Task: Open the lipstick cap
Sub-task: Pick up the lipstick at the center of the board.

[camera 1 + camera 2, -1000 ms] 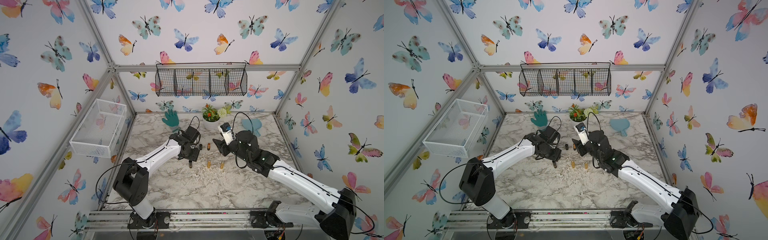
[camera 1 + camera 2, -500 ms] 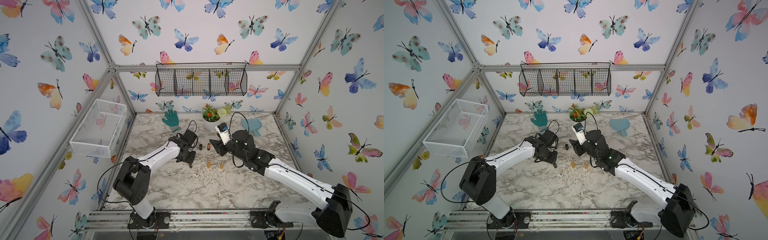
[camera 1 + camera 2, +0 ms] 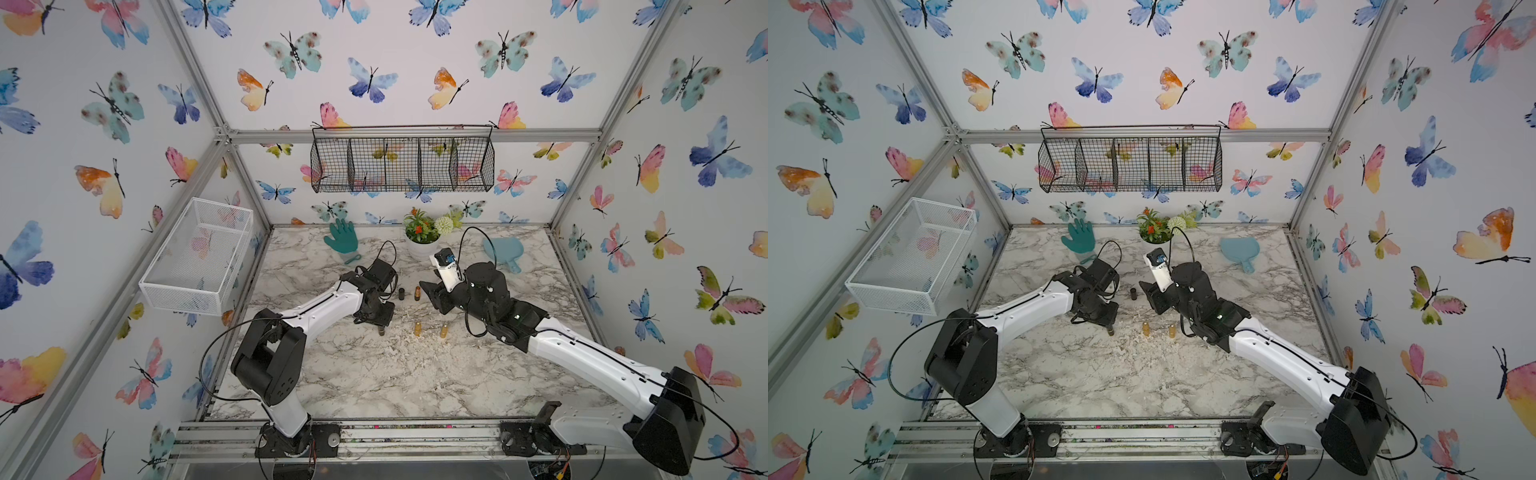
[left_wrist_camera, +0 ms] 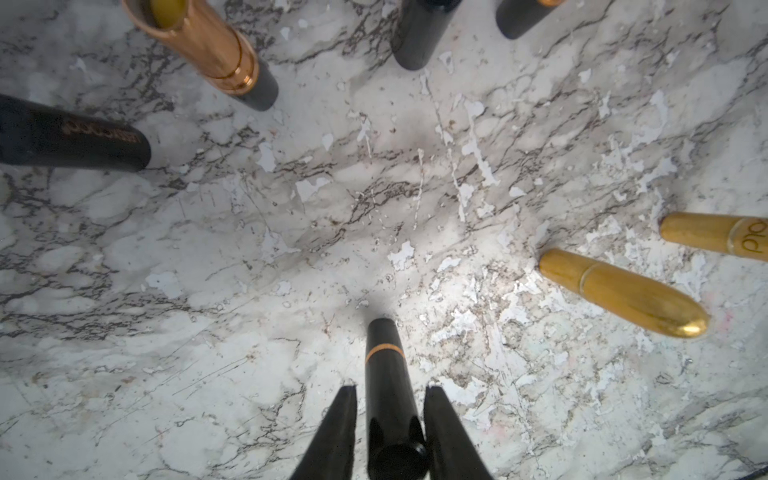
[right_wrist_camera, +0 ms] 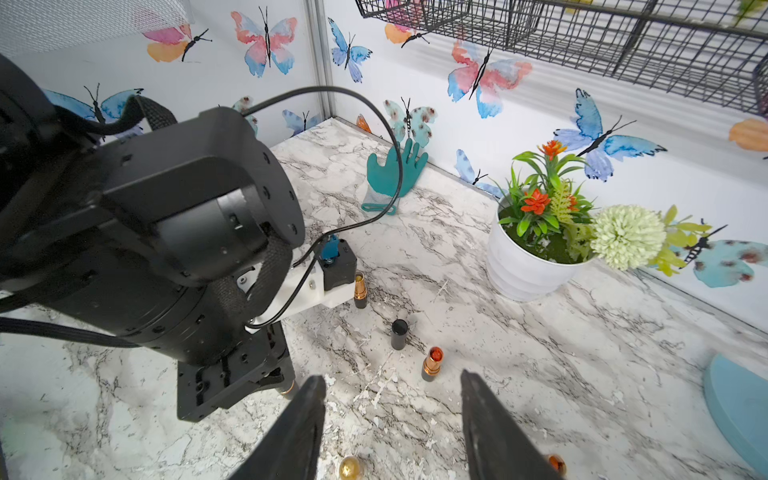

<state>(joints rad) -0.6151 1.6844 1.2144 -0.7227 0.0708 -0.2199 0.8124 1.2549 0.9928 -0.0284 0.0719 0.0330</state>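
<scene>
The left end effector (image 4: 390,392) points straight down at the white-and-grey marbled desk (image 4: 232,249). Its two black fingers (image 4: 332,432) straddle a slim black lipstick with a thin gold band (image 4: 386,374), which stands upright on the desk directly below the wrist. The fingers run close along the capped upper part, with only slivers of desk showing at their tips. I cannot tell whether they are clenched on it or just short of touching.

Two gold bullet-shaped lipsticks (image 3: 417,328) stand near this end effector, on the side towards the right arm.

The right end effector (image 5: 392,376) is released, with its fingers wide apart and nothing between them, and it hovers above the desk apart from the banded lipstick. Just ahead of its fingertips stand a copper lipstick with a bare red tip (image 5: 432,365) and a short black open tube (image 5: 399,334).
</scene>
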